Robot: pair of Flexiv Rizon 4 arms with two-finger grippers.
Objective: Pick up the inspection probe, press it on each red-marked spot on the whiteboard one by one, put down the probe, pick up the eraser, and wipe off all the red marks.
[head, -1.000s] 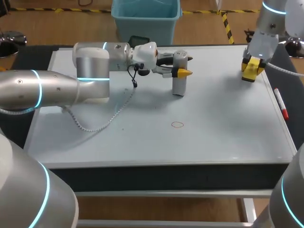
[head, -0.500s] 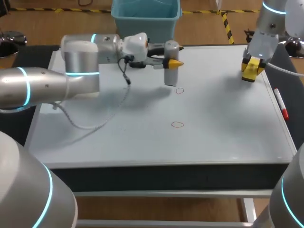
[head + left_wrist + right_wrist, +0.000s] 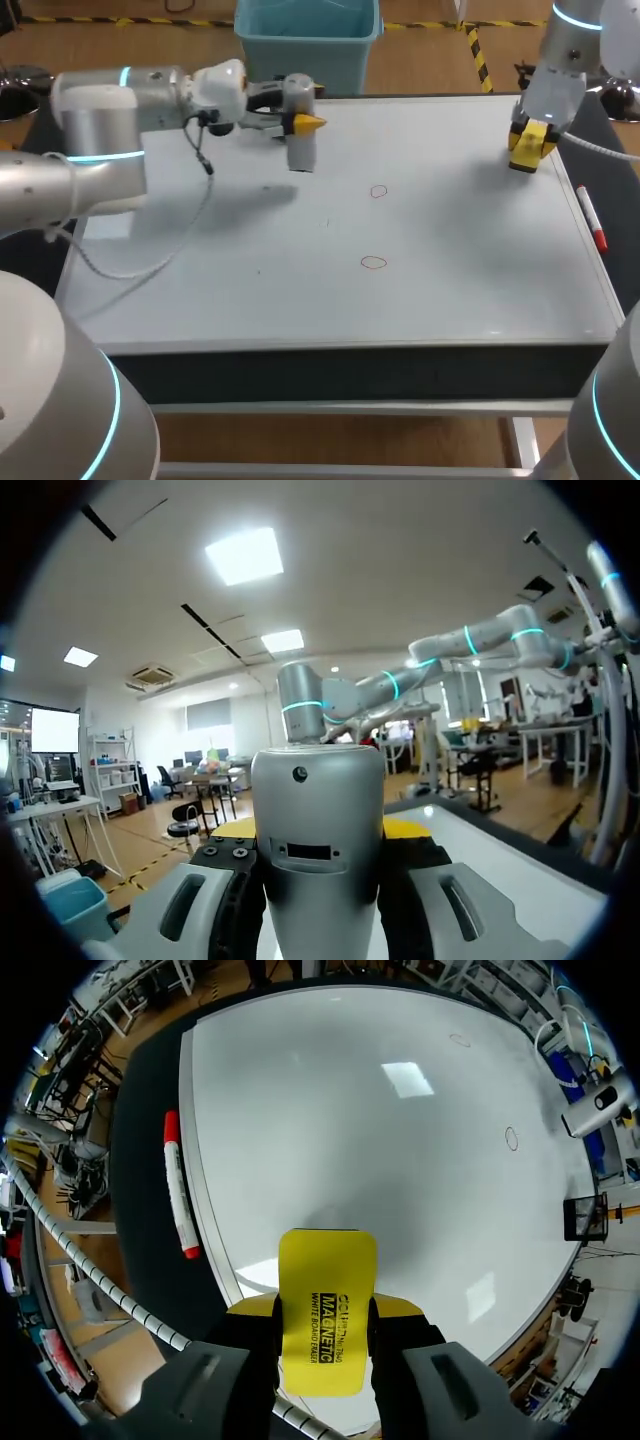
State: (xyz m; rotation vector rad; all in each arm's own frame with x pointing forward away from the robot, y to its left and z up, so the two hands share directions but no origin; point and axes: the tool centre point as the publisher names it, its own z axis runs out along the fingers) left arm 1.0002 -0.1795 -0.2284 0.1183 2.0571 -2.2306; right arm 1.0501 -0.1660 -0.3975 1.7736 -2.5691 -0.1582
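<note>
The grey cylindrical probe [image 3: 301, 148] hangs upright above the far left part of the whiteboard [image 3: 450, 290], with my left gripper [image 3: 298, 120] shut on its upper half. In the left wrist view the probe [image 3: 318, 810] fills the gap between the fingers [image 3: 222, 885]. Two red rings are drawn on the board, one far [image 3: 378, 191] and one nearer [image 3: 373, 263], both to the right of the probe. My right gripper [image 3: 530, 135] is shut on the yellow eraser [image 3: 526, 152] at the board's far right edge. The eraser [image 3: 327, 1310] sits upright between that gripper's fingers.
A red-capped marker [image 3: 590, 218] lies on the dark table strip along the board's right side, near the eraser [image 3: 177, 1185]. A small dark mesh holder rests at the table's far edge behind the probe. My left arm's cable [image 3: 150, 250] hangs over the left of the board.
My left arm has carried the probe off the far red ring, up and to the left toward the far edge. The right arm and eraser have stayed still.
</note>
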